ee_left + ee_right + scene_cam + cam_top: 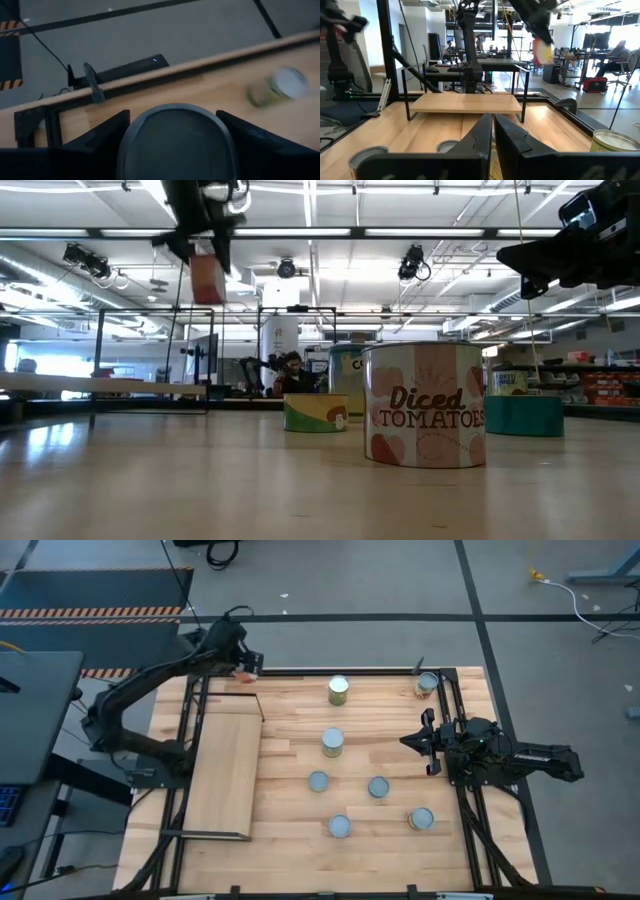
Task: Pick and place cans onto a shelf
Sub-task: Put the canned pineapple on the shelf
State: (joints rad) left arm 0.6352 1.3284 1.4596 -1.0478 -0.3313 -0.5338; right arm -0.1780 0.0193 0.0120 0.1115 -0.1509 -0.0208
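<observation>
My left gripper [246,667] is at the table's far left, above the far end of the shelf [228,775], shut on an orange can [207,278] held high over the table. The can's round top [175,142] is in the lower middle of the left wrist view. The shelf is a pale board in a black frame, raised on black legs [470,102]. Several cans stand on their bases on the tabletop, among them one [339,690] at the far middle and one [332,742] at the centre. My right gripper [408,741] is shut and empty at the right side, pointing toward the table's left. My left gripper pinches the orange can's side wall [131,131] between its two fingers [100,137], one on each side of the round top. The fingers come from above, pointing down. The can hangs below the gripper, lifted clear of the table and the shelf, a little tilted.
More cans stand at the far right [427,684], in the middle [318,781] [378,787] and toward the near edge [339,826] [421,818]. A "Diced Tomatoes" can [425,405] is close to the low camera. Black frame rails [462,720] run along the table's sides.
</observation>
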